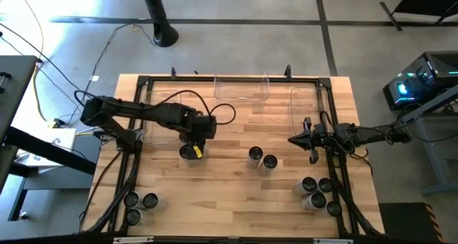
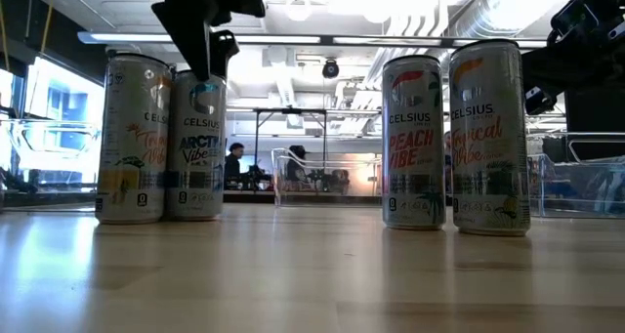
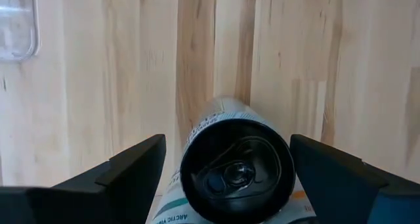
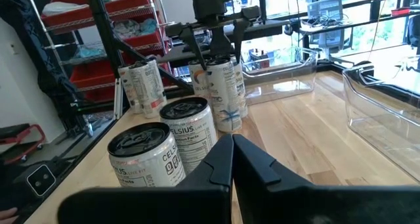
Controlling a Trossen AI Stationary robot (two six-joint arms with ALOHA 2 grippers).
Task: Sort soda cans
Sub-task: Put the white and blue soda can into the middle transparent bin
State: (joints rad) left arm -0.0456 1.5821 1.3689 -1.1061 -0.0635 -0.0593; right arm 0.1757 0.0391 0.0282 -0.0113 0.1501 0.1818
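Note:
Soda cans with dark tops and white sides stand upright on the wooden table in four groups. My left gripper [image 1: 195,145] hangs open, pointing down, over the far-left group [image 1: 189,152]. In the left wrist view its fingers stand on either side of one can's dark top [image 3: 236,175], with a gap on the left only. The low view shows this gripper [image 2: 207,55] just above the Arctic Vibe can [image 2: 195,143]. My right gripper [image 1: 300,140] is shut and empty, held level above the table's right part, pointing at the middle pair [image 4: 164,145].
A middle pair of cans [image 1: 262,158], several cans near the right edge [image 1: 318,194] and three at the near left corner [image 1: 138,205] stand on the table. One clear bin [image 1: 242,88] sits at the far edge, another [image 1: 309,104] at the far right. A dark frame rims the table.

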